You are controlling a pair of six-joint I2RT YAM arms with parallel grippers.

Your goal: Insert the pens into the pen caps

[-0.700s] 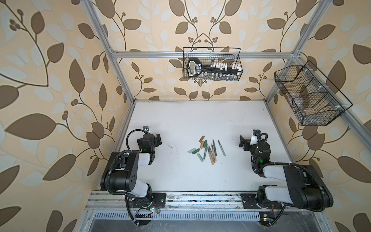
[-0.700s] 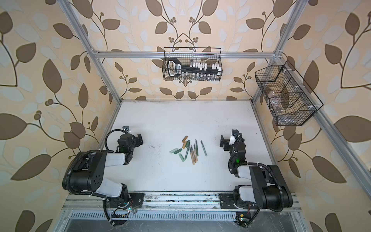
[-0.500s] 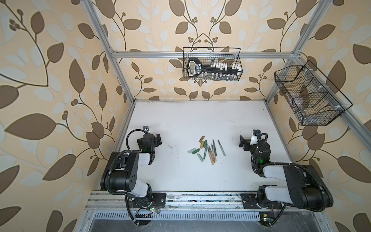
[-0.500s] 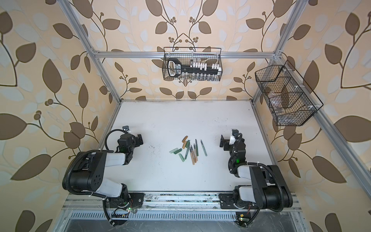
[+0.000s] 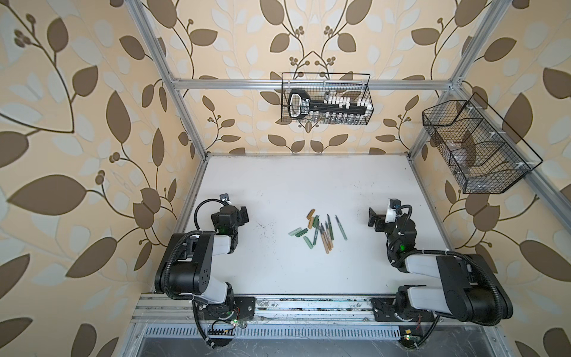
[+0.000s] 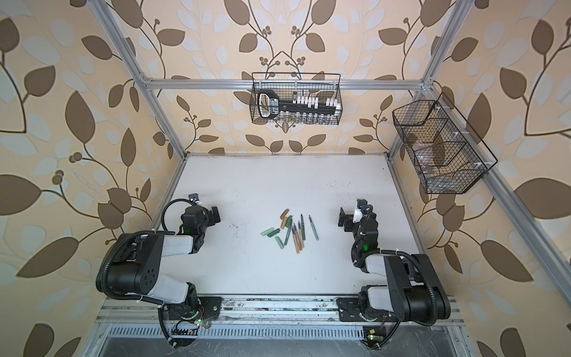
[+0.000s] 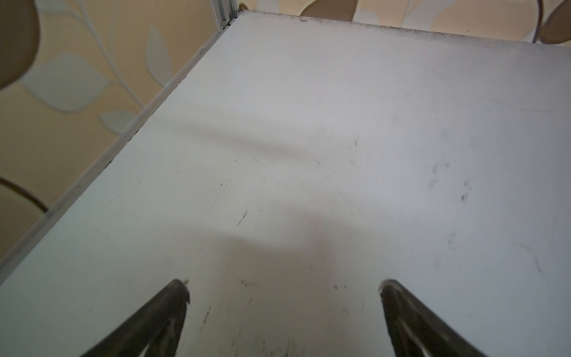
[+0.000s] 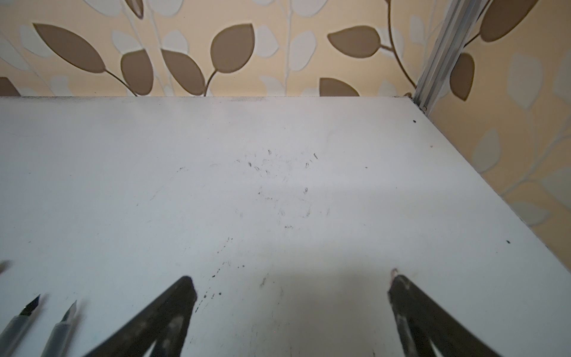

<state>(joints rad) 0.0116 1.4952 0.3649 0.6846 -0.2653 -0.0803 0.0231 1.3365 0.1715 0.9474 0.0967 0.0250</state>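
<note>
Several pens (image 5: 327, 235) lie bunched near the middle of the white table (image 5: 293, 182), tips pointing to the back: tan, dark green, and one pale grey-green pen (image 5: 341, 228) at the right. The pen caps (image 5: 301, 232) lie just left of them: a tan-olive cap (image 5: 310, 214), mint and dark green ones. My left gripper (image 5: 244, 214) hangs open at the table's left, far from the pile; its wrist view shows bare table between the fingertips (image 7: 284, 287). My right gripper (image 5: 372, 216) is open at the right, empty (image 8: 292, 282). Two pen tips (image 8: 31, 306) show beside it.
A wire basket (image 5: 326, 99) with a black tool hangs on the back wall. Another wire basket (image 5: 475, 148) hangs on the right wall. Aluminium frame posts (image 5: 188, 123) stand at the table's corners. Ink smudges (image 8: 272, 167) mark the surface.
</note>
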